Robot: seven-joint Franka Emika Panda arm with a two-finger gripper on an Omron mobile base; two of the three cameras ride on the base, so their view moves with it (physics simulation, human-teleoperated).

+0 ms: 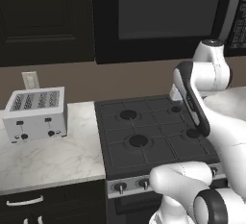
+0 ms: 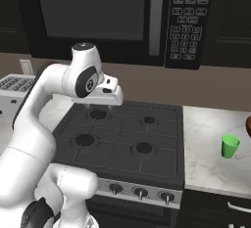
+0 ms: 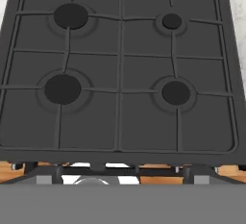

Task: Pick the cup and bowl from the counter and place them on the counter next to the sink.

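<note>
**Hand open and empty over the stovetop**

The hand hangs above the front edge of the black stovetop, jaws spread wide with nothing between them. The green cup stands upright on the marble tabletop right of the stovetop, well apart from the hand. A reddish-brown sliver at the right base view's edge is probably the bowl. A toaster sits on the tabletop left of the stovetop.

Black four-burner stovetop under a microwave; white toaster, seemingly unplugged, left of it.
</note>
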